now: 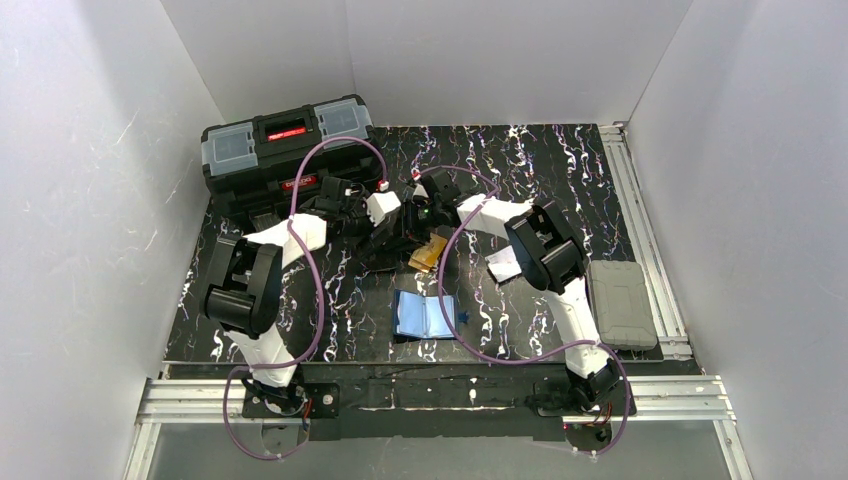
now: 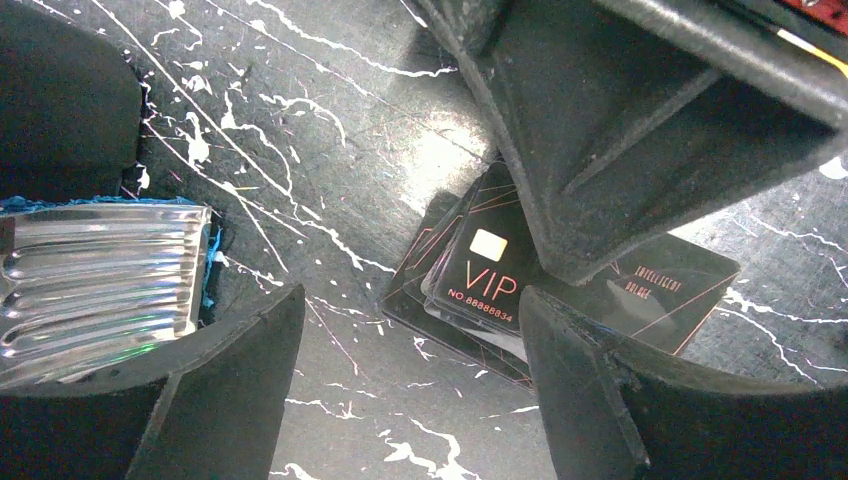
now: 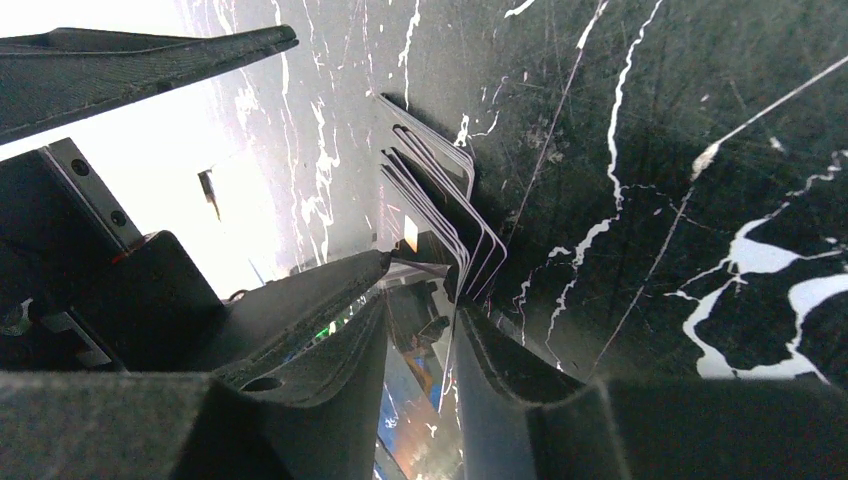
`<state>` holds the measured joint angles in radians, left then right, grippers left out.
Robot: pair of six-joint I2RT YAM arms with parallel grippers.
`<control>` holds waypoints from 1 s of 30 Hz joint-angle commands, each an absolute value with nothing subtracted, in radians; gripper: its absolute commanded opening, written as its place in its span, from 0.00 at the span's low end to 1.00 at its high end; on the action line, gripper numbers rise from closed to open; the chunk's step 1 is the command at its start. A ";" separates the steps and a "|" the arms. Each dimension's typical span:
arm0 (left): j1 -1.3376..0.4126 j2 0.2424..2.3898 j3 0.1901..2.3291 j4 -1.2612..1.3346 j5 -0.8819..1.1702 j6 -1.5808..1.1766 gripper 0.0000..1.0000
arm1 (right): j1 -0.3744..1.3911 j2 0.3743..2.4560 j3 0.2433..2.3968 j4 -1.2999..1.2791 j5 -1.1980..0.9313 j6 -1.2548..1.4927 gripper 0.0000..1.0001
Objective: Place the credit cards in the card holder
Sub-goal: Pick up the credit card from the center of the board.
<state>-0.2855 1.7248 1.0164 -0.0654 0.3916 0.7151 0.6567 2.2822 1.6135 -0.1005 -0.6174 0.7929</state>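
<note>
- The thin, flat black plastic credit cards [image 1: 430, 251] lie in a loose stack near the middle of the black, white-veined marble-look table [image 1: 560, 165], half hidden under both grippers.
- From above, the stack's long axis seems to run roughly from 1 to 7 o'clock. Up close the credit cards [image 2: 487, 272] are fanned, the top face dark, its "VIP" lettering upright in the left wrist view.
- One whitish-grey card [image 1: 503, 265] lies flat by itself at about 4 o'clock from the stack, partly under the right arm.
- The small navy folding card holder [image 1: 424, 315] lies open at 6 o'clock from the stack, close to it but apart, light blue inside facing up. Its long axis runs 9 to 3 o'clock, with the snap tab poking out at 3 o'clock. I cannot tell what its clear pockets hold.
- The left gripper [image 2: 410, 310] hangs low with fingers wide and nothing between them. The stack sits just beyond one finger.
- The right gripper [image 3: 425, 290] has its fingers narrow around the stack's edge. I cannot tell whether they are pinching it.
- The big black toolbox [image 1: 285, 150] stands closed at 10 o'clock, contents unseen.
- A flat grey case [image 1: 621, 302] lies at 4 o'clock, also closed.
</note>
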 commanded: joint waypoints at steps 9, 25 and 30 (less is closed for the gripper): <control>-0.238 1.690 1.118 -0.214 0.438 0.668 0.79 | 0.653 2.298 1.621 -0.089 -0.627 0.791 0.35; -0.250 1.692 1.018 -0.170 0.553 0.755 0.79 | 0.646 2.312 1.634 -0.112 -0.620 0.787 0.34; -0.253 1.694 0.995 -0.152 0.524 0.806 0.79 | 0.640 2.312 1.634 -0.120 -0.617 0.786 0.34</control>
<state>-0.2470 1.7096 1.0164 -0.1707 0.5068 0.7525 0.6502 2.2993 1.6135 -0.1101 -0.6117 0.8001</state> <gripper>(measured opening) 0.791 0.343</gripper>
